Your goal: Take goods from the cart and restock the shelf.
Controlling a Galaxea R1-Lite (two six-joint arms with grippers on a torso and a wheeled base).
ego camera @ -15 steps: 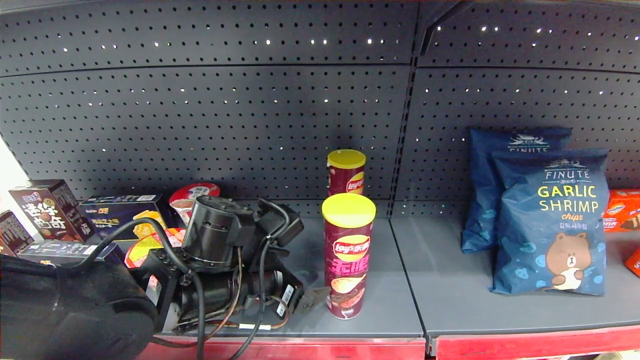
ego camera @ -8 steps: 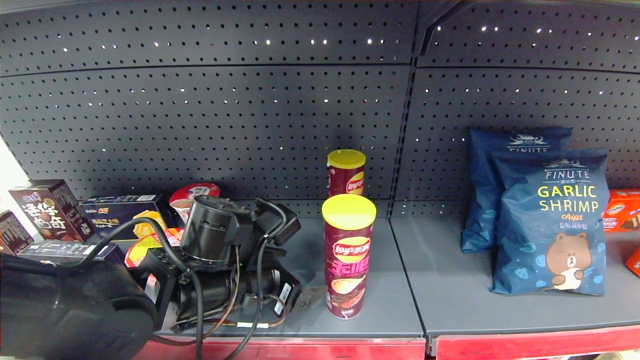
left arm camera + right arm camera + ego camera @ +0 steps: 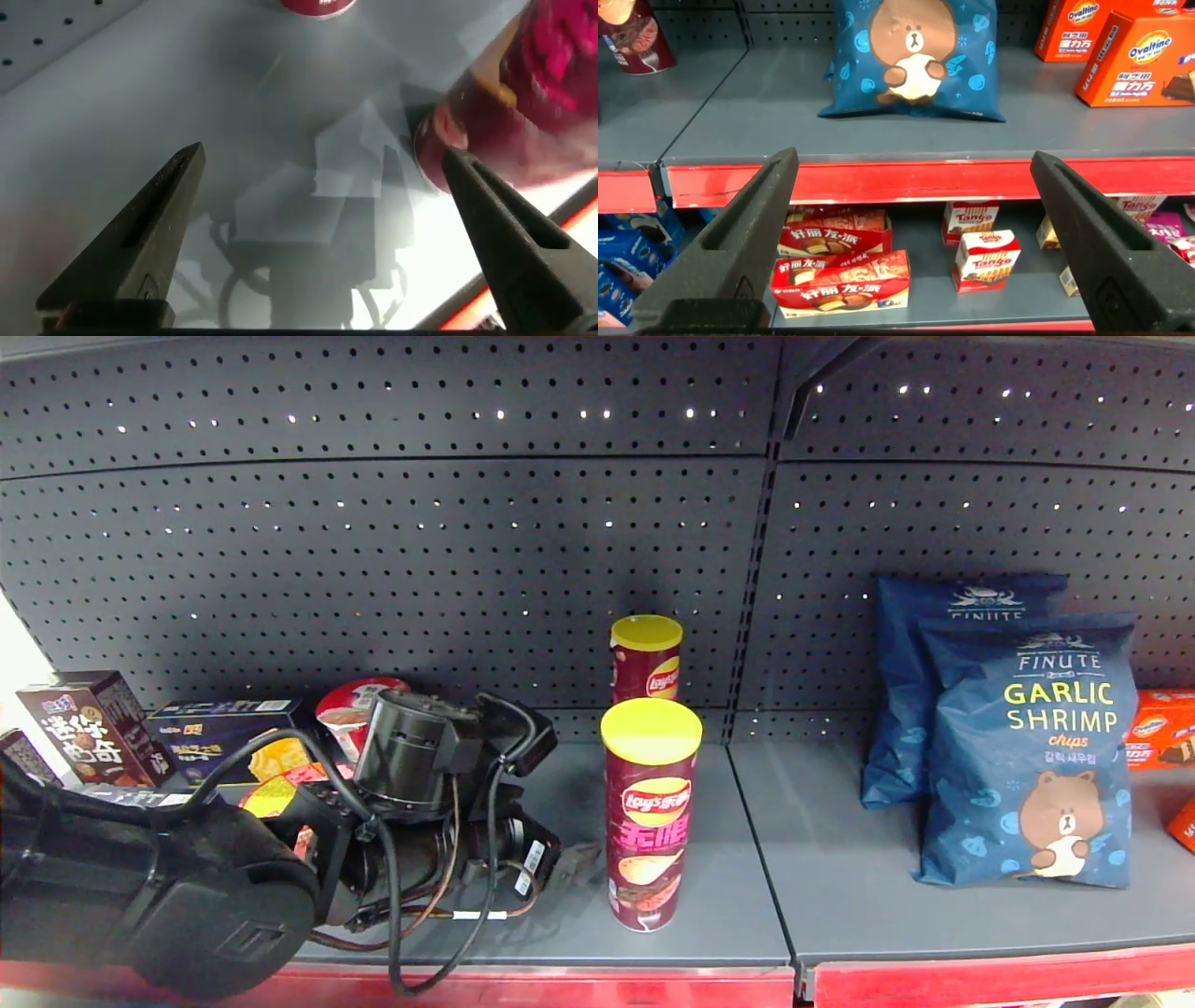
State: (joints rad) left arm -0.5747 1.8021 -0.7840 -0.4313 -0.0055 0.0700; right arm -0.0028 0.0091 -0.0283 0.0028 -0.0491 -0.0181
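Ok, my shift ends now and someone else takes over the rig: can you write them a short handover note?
Left gripper: open, empty, low over the shelf, beside the front chip can.
Right gripper: open, empty, out in front of the shelf edge.
Done: front chip can stands upright ahead of the rear can.
To do: pull back from the can, fetch more goods from the cart.

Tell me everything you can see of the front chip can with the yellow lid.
The front chip can is a tall glossy tube, dark red with pink and yellow print, closed by a flat yellow lid. It stands upright on the grey shelf near the front edge, directly in front of a second matching can. The open left gripper lies low beside its base, not around it. Whether a finger touches the can cannot be told.
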